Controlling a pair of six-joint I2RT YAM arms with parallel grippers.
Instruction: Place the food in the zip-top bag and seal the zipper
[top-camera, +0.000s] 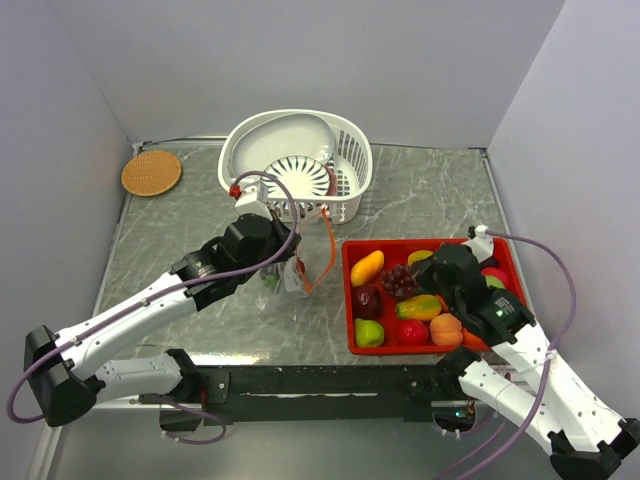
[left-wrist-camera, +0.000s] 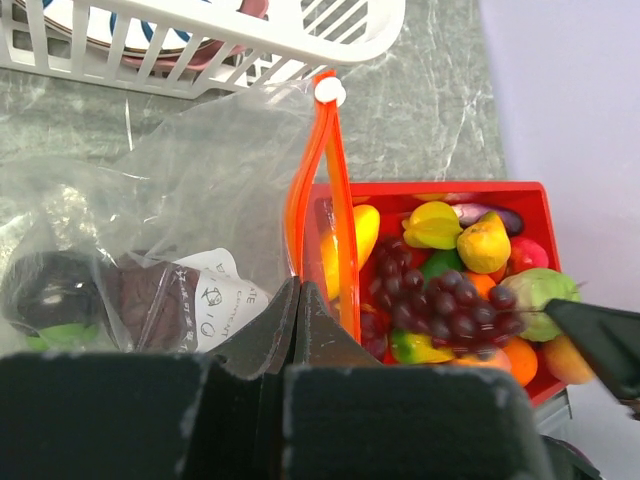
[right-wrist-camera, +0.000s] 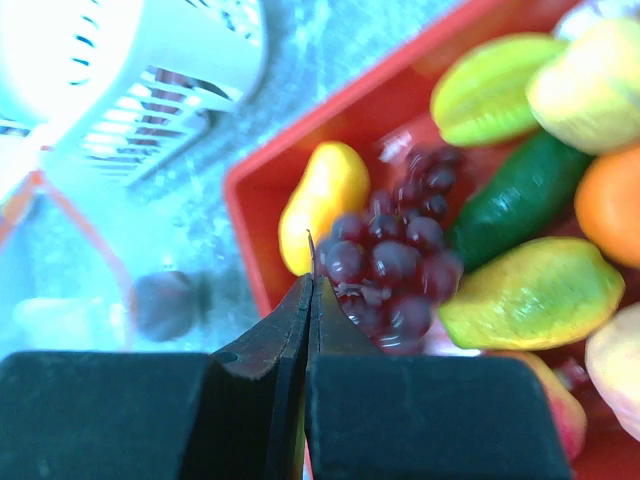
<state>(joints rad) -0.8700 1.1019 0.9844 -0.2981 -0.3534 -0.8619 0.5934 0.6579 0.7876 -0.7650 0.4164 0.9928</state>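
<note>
1. Where the surface (top-camera: 165, 228) bears a red tray (top-camera: 400, 244), we see the food (top-camera: 418, 306) piled inside.
2. Our left pincer (left-wrist-camera: 298, 292) clamps the zip-top bag (left-wrist-camera: 200, 180) beside that tray.
3. Our right pincer (right-wrist-camera: 308, 285), jaws together, sits above the grapes (right-wrist-camera: 395, 265).

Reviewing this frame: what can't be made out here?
1. Dark item inside the zip-top bag: left wrist view, crinkled plastic obscures it.
2. Whether the right end effector holds the grapes: right wrist view, out of focus.
3. Right part of the red tray: top view, the right arm covers it.
</note>
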